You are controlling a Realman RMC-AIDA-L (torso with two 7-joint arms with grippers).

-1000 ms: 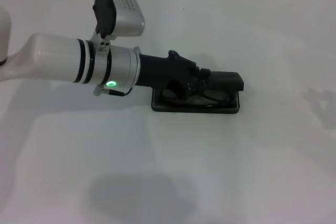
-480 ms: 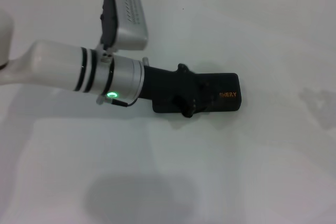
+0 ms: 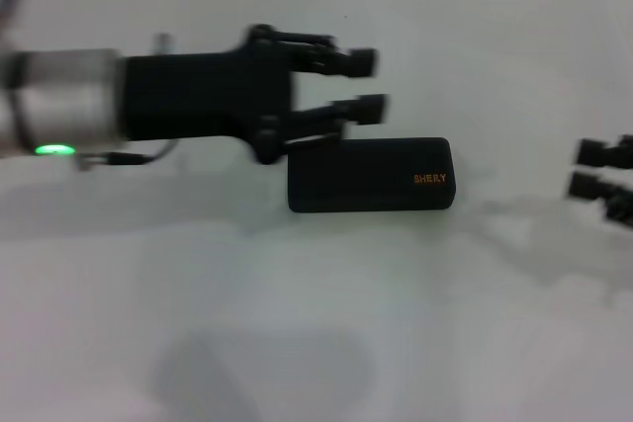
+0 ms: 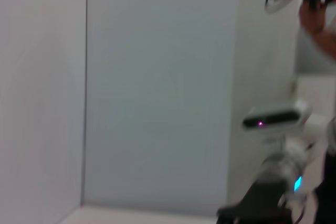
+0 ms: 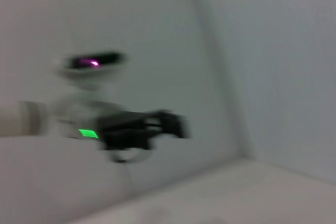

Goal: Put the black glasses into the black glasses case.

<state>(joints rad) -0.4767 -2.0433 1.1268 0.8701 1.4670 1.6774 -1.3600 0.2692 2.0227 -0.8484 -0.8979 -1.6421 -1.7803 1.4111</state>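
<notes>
One black glasses case (image 3: 370,175), lid down, on counter (image 3: 326,323); left claw (image 3: 366,83) spread apart at its 11 o'clock; right claw (image 3: 598,169) apart at 3 o'clock.

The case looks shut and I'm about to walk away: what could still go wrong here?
1. The left gripper, open, hangs just behind the case; a low sweep could knock it.
2. The right gripper shows at the table's right edge, level with the case; it could nudge it.

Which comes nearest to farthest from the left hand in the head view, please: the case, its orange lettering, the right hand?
1. Case, just below the left hand.
2. Orange lettering, at the case's right end.
3. Right hand, at the right edge.
</notes>
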